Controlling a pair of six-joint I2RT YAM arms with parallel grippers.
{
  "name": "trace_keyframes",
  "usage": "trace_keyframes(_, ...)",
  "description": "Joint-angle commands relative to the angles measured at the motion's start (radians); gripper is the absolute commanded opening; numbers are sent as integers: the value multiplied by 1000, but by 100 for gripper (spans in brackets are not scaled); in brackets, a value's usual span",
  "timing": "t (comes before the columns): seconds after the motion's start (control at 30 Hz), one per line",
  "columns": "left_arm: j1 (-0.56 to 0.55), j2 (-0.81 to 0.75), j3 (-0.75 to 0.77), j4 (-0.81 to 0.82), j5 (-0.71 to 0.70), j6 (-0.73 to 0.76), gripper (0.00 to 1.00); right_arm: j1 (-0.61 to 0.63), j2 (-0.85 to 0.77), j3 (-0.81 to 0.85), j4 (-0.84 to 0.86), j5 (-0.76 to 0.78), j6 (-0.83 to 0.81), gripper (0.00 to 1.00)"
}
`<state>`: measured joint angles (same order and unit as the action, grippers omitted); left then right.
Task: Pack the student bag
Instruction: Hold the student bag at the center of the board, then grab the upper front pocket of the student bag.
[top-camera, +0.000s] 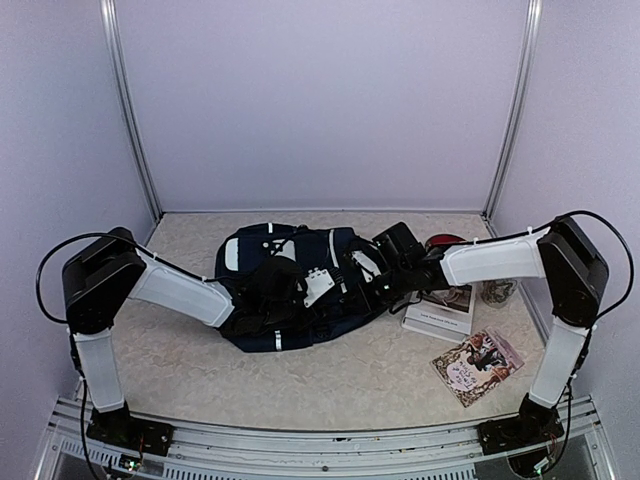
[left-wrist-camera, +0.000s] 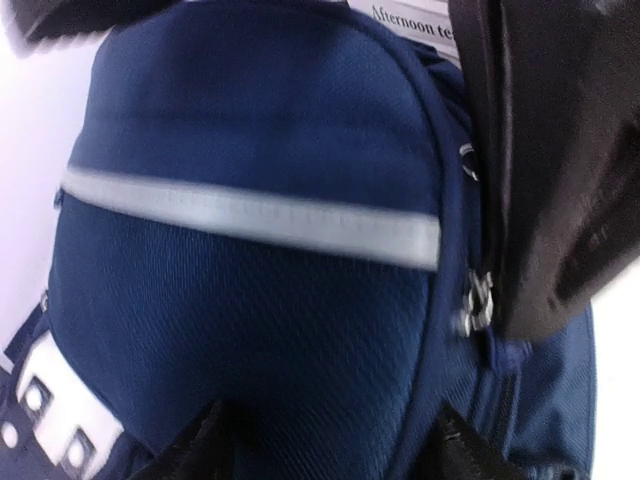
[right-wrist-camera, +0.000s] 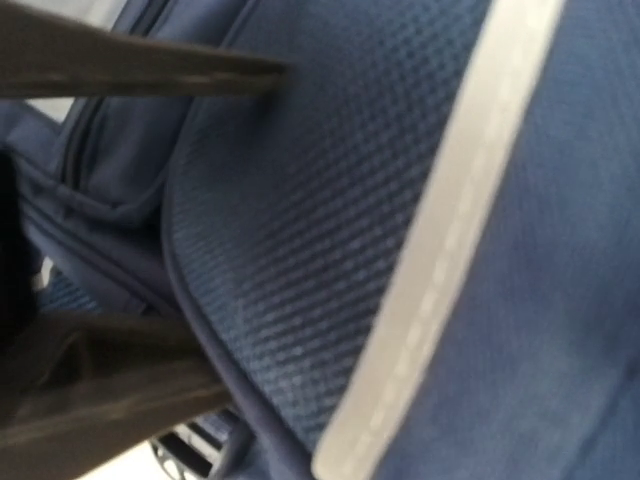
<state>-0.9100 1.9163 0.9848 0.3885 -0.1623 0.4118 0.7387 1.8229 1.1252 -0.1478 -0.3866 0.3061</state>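
Note:
The student bag (top-camera: 300, 290) is a dark navy backpack lying flat mid-table, with white patches and black straps. It fills the left wrist view (left-wrist-camera: 250, 150), with its pale stripe (left-wrist-camera: 250, 212) and zipper pulls (left-wrist-camera: 476, 300) showing. My left gripper (top-camera: 275, 285) is over the bag's middle; its fingertips (left-wrist-camera: 200, 440) stand apart against the front pocket fabric, holding nothing. My right gripper (top-camera: 385, 272) is at the bag's right end. The right wrist view shows close navy fabric (right-wrist-camera: 330, 230), the stripe and the gripper's two dark fingers.
A white book (top-camera: 440, 312) lies right of the bag, under the right arm; its cover shows in the left wrist view (left-wrist-camera: 405, 20). A colourful booklet (top-camera: 478, 366) lies nearer the front right. A red object (top-camera: 446, 241) and a small jar (top-camera: 498, 292) sit at the right.

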Motion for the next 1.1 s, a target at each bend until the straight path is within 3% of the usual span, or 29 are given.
trace_keyframes(0.0, -3, 47, 58, -8, -43, 72, 51, -4, -20, 51, -100, -72, -72, 0)
trace_keyframes(0.2, 10, 41, 40, -23, 31, 30, 0, -25, -63, -11, -34, -47, -46, 0)
trace_keyframes(0.5, 5, -5, 49, -13, 174, -89, 0, -25, -49, -214, 459, -119, 162, 24)
trace_keyframes(0.63, 3, -9, 59, -27, 193, -117, 0, -24, -31, -284, 629, -77, 272, 26)
trace_keyframes(0.77, 3, -10, 61, -33, 174, -121, 0, 2, -21, -292, 639, -19, 261, 31)
trace_keyframes(0.87, 4, -14, 64, -35, 182, -126, 0, 56, -49, -293, 594, 141, 207, 40)
trace_keyframes(1.07, 5, -17, 64, -25, 205, -135, 0, 95, -13, -213, 432, 406, 213, 37)
